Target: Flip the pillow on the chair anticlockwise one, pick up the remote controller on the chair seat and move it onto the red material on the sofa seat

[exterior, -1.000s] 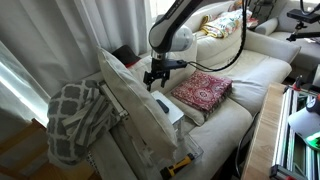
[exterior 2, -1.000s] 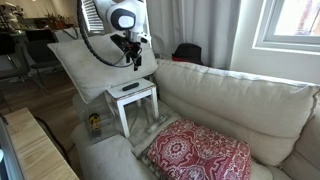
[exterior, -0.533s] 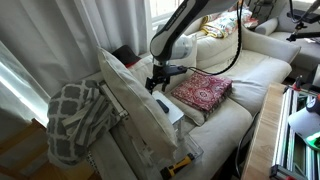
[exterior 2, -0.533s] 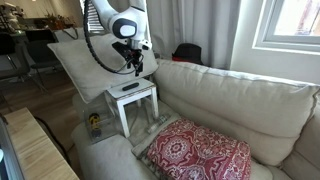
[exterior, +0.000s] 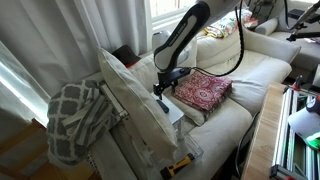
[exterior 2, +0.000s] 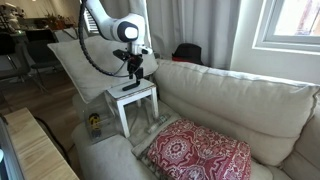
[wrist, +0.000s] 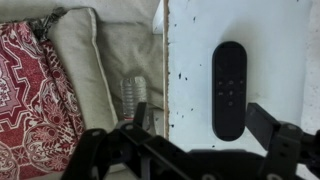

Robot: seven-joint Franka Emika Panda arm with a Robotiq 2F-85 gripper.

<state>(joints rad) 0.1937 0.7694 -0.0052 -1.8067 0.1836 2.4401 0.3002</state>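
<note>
Remote controller [wrist: 229, 90]: flat on white chair seat [wrist: 190, 40], below and between jaws | jaws: spread wide, gripping nothing | pillow [exterior 2: 85, 65]: leaning just behind jaws | red material [wrist: 30, 90]: on sofa [exterior 2: 230, 95], well aside of jaws

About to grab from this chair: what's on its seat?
Only the remote lies on the white seat, flat and uncovered, below the open gripper. In the wrist view the gripper covers the seat's near edge.
</note>
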